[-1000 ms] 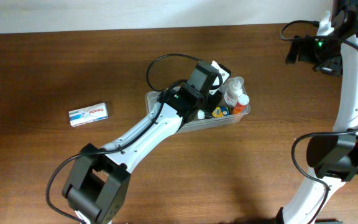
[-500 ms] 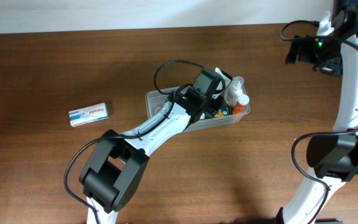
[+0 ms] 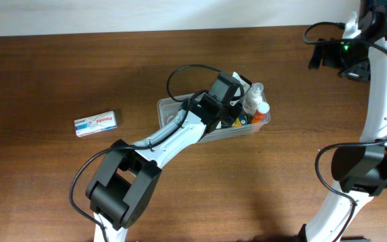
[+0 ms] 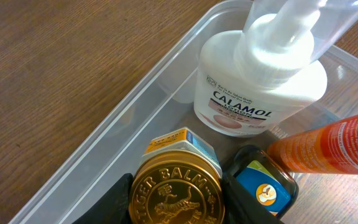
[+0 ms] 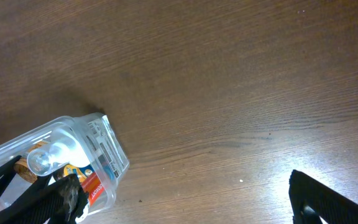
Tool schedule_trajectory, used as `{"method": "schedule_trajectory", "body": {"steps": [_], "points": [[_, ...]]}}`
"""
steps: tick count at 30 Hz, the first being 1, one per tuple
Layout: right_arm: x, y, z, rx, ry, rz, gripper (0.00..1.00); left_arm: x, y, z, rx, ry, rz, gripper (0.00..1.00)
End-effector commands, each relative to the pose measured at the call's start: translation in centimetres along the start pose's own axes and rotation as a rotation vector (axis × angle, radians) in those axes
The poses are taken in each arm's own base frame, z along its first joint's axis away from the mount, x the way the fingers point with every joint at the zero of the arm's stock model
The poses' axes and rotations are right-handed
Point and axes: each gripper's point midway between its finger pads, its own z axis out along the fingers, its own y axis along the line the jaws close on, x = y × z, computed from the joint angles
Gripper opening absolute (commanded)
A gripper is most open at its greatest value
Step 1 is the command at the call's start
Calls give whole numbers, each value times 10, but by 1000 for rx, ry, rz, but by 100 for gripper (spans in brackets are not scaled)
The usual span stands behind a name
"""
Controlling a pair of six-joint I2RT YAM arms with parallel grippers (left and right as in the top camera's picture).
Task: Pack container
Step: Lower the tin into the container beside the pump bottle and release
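A balm jar is clamped by the closed left gripper inside the mid-table container, for release beside the lotion bottle; the empty right gripper is spread wide, well apart.

I see the container at lower left on the brown wooden table. Inside it are a clear-capped bottle and an orange item. Dark arm hardware overlaps its lower edge. One black gripper finger is in the lower right corner, well apart.
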Motion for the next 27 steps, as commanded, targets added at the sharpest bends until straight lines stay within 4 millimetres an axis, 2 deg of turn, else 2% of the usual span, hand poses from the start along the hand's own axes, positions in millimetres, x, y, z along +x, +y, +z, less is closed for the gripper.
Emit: {"method": "schedule_trajectory", "body": {"steps": [1,27], "points": [[-3,2,-16,-10,-46,5,98,-7,-2,2,-4,-15,24,39],[-3,2,-16,-10,-46,6,99,-10,-5,4,0,-33,28,40]]}}
